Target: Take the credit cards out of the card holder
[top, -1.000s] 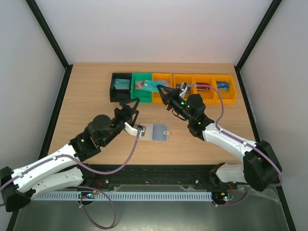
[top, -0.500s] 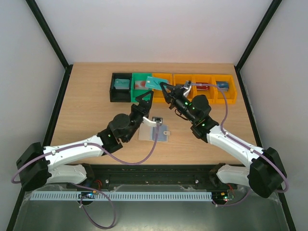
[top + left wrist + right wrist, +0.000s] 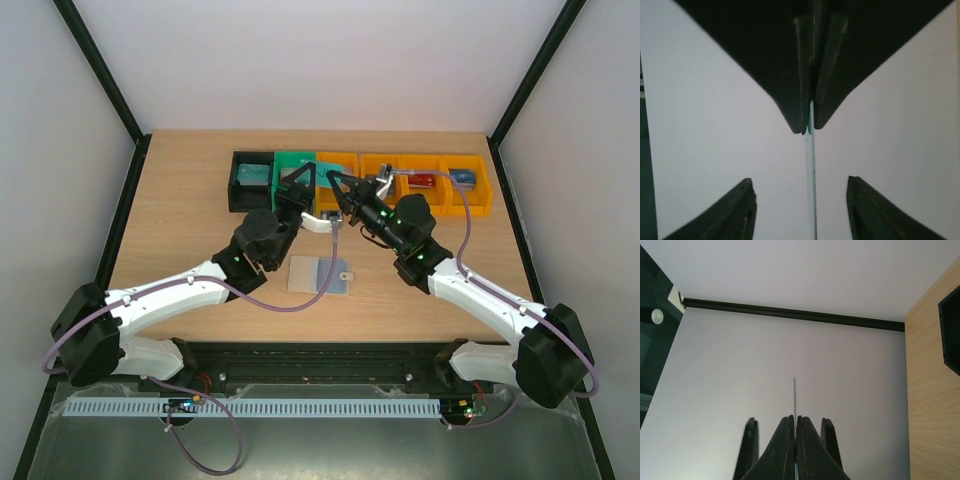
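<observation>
Card holder (image 3: 303, 275): near side and flanks open. Just behind it, left gripper (image 3: 799, 181) and right gripper (image 3: 795, 418) meet before the bins (image 3: 465, 206), card (image 3: 811, 170) between them. Cable (image 3: 331, 250) seemingly hangs across holder.

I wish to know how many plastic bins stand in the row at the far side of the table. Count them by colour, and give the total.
Black bin: 1
Green bin: 1
Orange bins: 4
Total: 6
</observation>
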You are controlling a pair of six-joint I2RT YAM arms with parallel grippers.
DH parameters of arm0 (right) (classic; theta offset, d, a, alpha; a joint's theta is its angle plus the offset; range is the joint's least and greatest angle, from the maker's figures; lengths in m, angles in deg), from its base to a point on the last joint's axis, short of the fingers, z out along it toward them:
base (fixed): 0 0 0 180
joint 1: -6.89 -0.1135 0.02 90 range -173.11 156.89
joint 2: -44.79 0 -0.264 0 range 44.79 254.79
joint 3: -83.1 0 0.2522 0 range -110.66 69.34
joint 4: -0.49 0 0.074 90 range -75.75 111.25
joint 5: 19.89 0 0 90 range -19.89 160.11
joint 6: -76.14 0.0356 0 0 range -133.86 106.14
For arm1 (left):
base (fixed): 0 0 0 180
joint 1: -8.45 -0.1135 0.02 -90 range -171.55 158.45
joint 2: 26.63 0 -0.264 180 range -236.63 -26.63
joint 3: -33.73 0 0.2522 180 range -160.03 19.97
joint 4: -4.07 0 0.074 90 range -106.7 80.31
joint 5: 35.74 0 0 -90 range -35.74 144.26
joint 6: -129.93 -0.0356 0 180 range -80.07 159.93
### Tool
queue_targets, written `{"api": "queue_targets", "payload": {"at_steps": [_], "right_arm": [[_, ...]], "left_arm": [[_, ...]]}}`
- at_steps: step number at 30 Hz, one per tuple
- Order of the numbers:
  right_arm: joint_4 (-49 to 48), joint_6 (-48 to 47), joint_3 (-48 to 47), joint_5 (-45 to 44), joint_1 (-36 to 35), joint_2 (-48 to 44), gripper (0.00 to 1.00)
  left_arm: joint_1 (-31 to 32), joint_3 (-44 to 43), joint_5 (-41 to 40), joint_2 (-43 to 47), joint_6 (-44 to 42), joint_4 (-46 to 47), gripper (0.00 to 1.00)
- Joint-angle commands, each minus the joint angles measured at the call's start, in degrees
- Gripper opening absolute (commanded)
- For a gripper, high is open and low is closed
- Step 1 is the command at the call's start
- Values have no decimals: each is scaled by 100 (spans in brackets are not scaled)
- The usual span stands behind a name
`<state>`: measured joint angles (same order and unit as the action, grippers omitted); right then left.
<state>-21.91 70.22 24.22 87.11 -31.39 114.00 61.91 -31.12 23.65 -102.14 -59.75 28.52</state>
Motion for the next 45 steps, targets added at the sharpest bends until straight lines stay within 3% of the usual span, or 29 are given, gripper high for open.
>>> {"api": "queue_targets", "payload": {"at_steps": [1,10,15,18,24,26,30,32,38,45], "right_arm": [[5,-120,-220,50,-38,35,2],[-49,-104,-233,54,-37,103,2],[6,-145,-244,18,-39,69,2],[4,-138,-236,15,-39,75,2],[35,-229,-228,-81,-32,41,2],[127,-338,-208,-201,-30,-17,14],[501,-848,-235,-355,104,-194,79],[728,-1229,-291,-290,318,-286,100],[1565,-2334,-562,-310,745,-523,99],[2065,-2802,-647,-460,910,-677,99]], "left_arm": [[32,98,67,-8,-84,224,47],[173,156,212,33,-155,236,42],[213,176,250,18,-151,241,22],[240,219,245,34,-154,248,4],[222,116,127,105,165,-151,2],[111,-53,113,186,525,-765,2],[-474,-681,546,380,1668,-2980,2],[-955,-1232,1037,362,2238,-4198,2],[-2756,-3115,2608,-542,3039,-7124,2],[-3970,-4785,3735,-1987,2761,-8367,2]]}}
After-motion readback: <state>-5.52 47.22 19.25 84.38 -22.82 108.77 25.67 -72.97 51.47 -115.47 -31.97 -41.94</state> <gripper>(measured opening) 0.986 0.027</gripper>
